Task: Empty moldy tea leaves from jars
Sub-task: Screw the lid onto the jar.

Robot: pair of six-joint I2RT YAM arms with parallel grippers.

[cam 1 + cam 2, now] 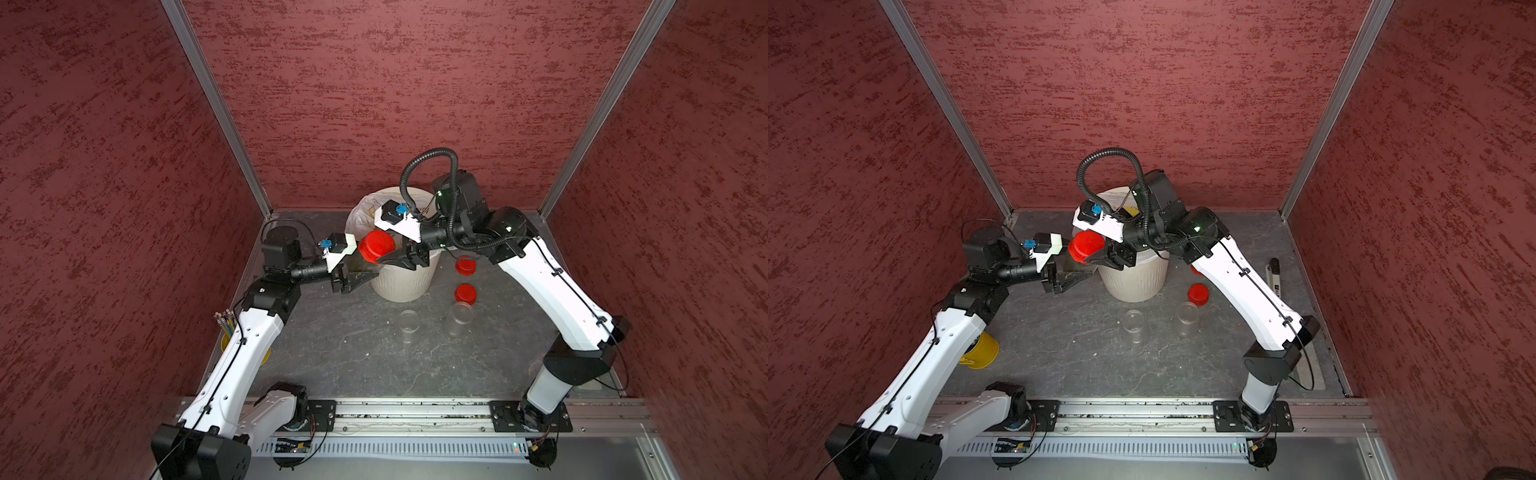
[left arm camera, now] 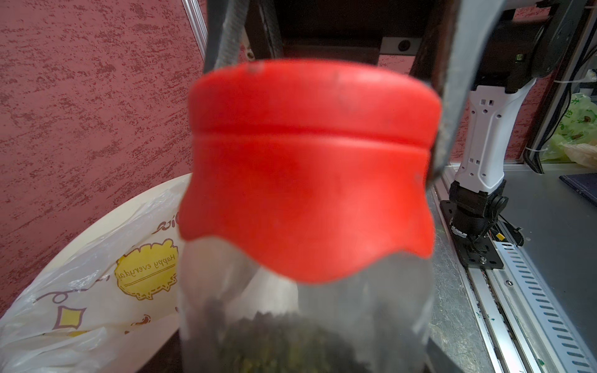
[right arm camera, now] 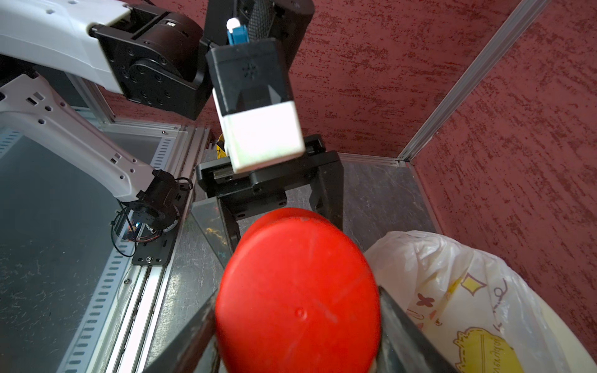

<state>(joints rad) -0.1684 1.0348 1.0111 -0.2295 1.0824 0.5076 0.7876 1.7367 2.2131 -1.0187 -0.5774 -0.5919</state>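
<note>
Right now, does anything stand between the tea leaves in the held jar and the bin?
Yes: the red cap closes the jar, clamped in the right tool. The left tool holds the jar beside the bin.

Cream bin (image 1: 401,286) with white bag (image 3: 436,258) — yellow cup (image 1: 984,351) apart.

I see the bin (image 1: 401,286) midway along the tabletop's (image 1: 353,365) far edge. At its front-left, a jar (image 1: 374,245) hangs between left gripper (image 1: 360,277) and right gripper (image 1: 384,254). Two open jars (image 1: 409,322) (image 1: 461,313) stand before the bin, and two loose caps (image 1: 465,265) (image 1: 465,293) lie right of it. A cup of pencils (image 1: 226,343) sits at the left edge.
</note>
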